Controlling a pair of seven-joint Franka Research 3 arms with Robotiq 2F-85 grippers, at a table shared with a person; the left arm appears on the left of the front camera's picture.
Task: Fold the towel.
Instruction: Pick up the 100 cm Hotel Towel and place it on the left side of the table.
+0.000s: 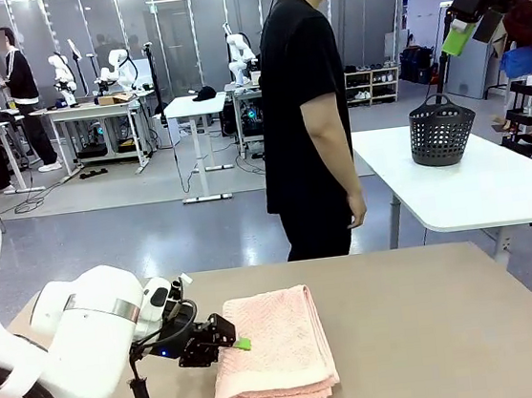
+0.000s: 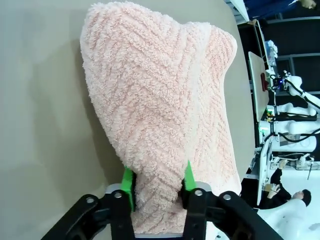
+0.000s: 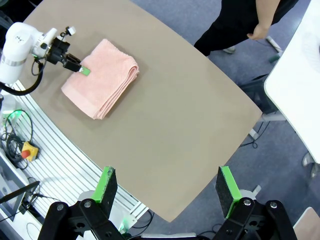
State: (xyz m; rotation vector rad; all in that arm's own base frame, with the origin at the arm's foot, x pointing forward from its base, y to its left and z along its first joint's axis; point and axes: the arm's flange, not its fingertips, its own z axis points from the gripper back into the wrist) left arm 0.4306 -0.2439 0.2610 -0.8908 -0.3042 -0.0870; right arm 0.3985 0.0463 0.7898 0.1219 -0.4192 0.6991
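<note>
The left wrist view shows what the others cannot: the left gripper (image 2: pixel 156 187) has its jaws closed on a bunched fold of the towel (image 2: pixel 160 115), the green pads (image 2: pixel 128 186) pressed to either side of a pinched ridge of pink terry. The herringbone weave and a plain smooth band are clear here.

From the front, the towel (image 1: pixel 276 352) lies folded in several layers on the tabletop (image 1: pixel 454 331), left of middle and close to the robot's edge. Its long axis runs from the near edge toward the person (image 1: pixel 306 108) standing at the far side. The left gripper (image 1: pixel 242 343) meets it at its left side.

The right wrist view looks down from high above: the right gripper (image 3: pixel 167 186) hangs with jaws wide apart, holding nothing. It shows the towel (image 3: pixel 100 77) with stacked layer edges along one long side, and broad bare tabletop (image 3: pixel 190 125) stretching away to the towel's right.
</note>
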